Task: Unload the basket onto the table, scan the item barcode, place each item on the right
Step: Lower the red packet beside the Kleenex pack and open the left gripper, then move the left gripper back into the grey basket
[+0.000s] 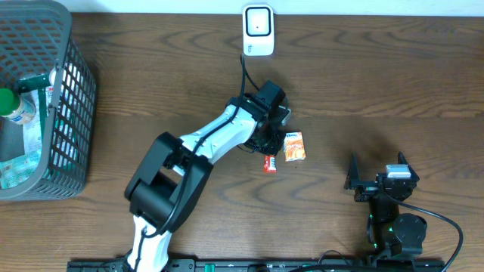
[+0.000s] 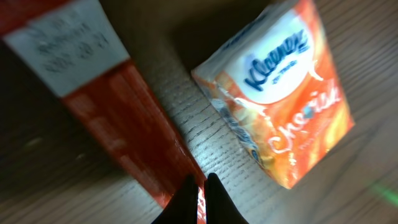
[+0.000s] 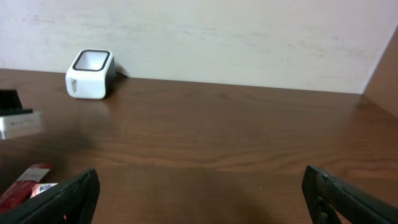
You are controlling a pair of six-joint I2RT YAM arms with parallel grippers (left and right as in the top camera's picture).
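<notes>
An orange Kleenex tissue pack [image 1: 294,146] [image 2: 286,93] lies flat mid-table. A slim red packet [image 1: 269,163] [image 2: 124,106] with a white label lies just left of it. My left gripper [image 1: 269,142] [image 2: 200,199] reaches out over both, shut, its tips right above the red packet's lower corner; only a sliver of red shows between them. The white scanner [image 1: 257,30] [image 3: 90,74] stands at the table's back edge. My right gripper [image 1: 376,171] [image 3: 199,202] rests at the front right, open, with bare table between its fingers.
A grey plastic basket [image 1: 83,75] fills the left end of the table, holding a green-capped bottle [image 1: 9,102] and other packets. The left arm's black cable [image 1: 243,72] loops over its wrist. A pale wall [image 3: 249,37] rises behind the table.
</notes>
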